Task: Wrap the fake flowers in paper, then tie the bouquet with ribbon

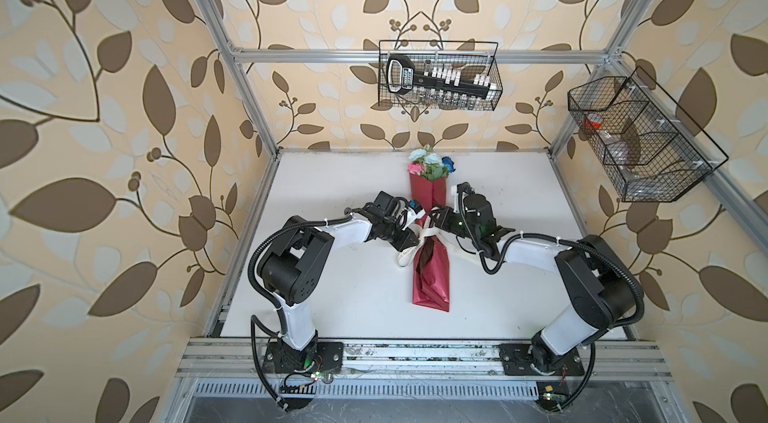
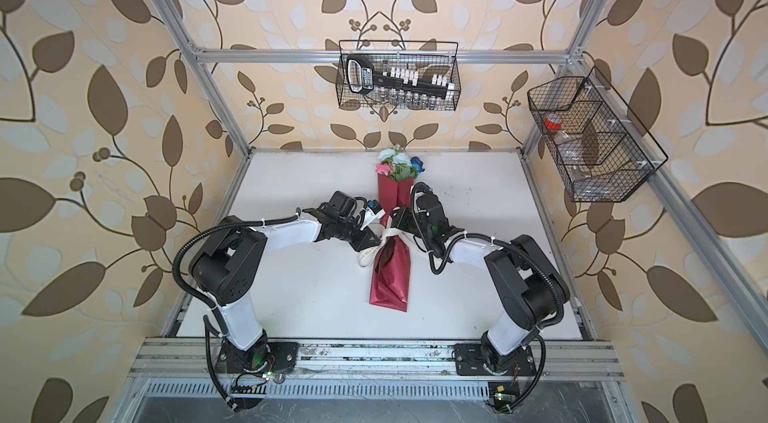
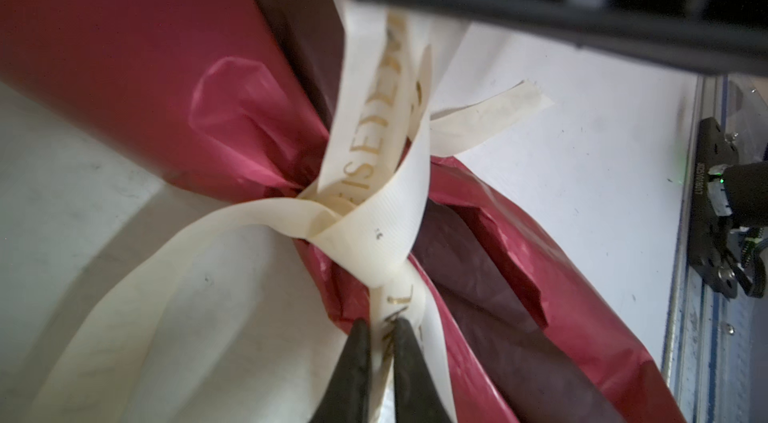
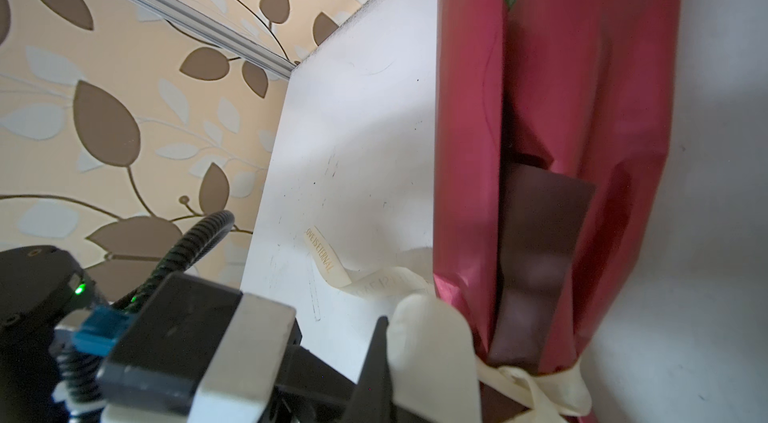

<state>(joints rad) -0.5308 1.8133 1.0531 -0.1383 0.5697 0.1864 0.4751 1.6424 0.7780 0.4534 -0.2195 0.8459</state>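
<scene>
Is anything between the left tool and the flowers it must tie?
Yes. Red wrapping paper surrounds the flowers below the blooms, and the ribbon goes around that paper. The left tool pinches only ribbon.

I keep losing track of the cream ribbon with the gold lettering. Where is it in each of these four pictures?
Top view: ribbon just right of centre, cinching the red wrapping paper.
Top view: ribbon at centre, same waist.
Left wrist: ribbon fills the middle, knotted.
Right wrist: ribbon in the foreground, at the paper's narrow waist.
Shared landmark: the red wrapping paper.
</scene>
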